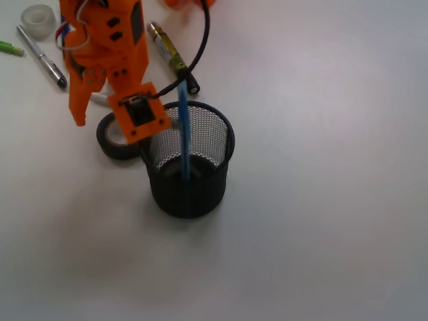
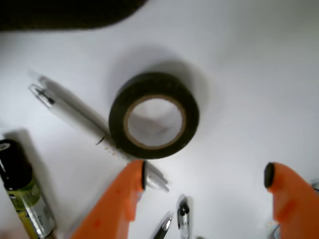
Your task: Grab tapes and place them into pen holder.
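the black roll of tape with a tan core [image 2: 154, 115] lies flat on the white tabletop [image 1: 321, 200], touching or just beside the left wall of the black wire-mesh cylindrical pen holder [image 1: 190, 160]. in the front view only its left part [image 1: 112, 137] shows, the rest hidden under the arm. a thin blue stick-like thing [image 1: 183, 130] stands inside the holder, leaning against its far rim. a translucent whitish roll of tape [image 1: 39, 20] sits well apart at the top left corner of the front view.

the orange gripper [image 2: 205, 175] hangs over the black roll with its jaws spread wide, nothing between them; in the wrist view the two orange fingers with dark pads stand near the bottom edge, below the roll, the left fingertip [image 2: 135, 172] just beside the roll's rim. whether it touches cannot be told.

a white pen [image 2: 79, 117] lies slanted under or against the roll's left side. a black-capped marker with a yellow-green body [image 2: 22, 191] lies at the lower left of the wrist view. in the front view a silver pen with a dark tip [image 1: 43, 59] lies near the whitish roll, and a green tip [image 1: 10, 48] pokes in at the left edge.
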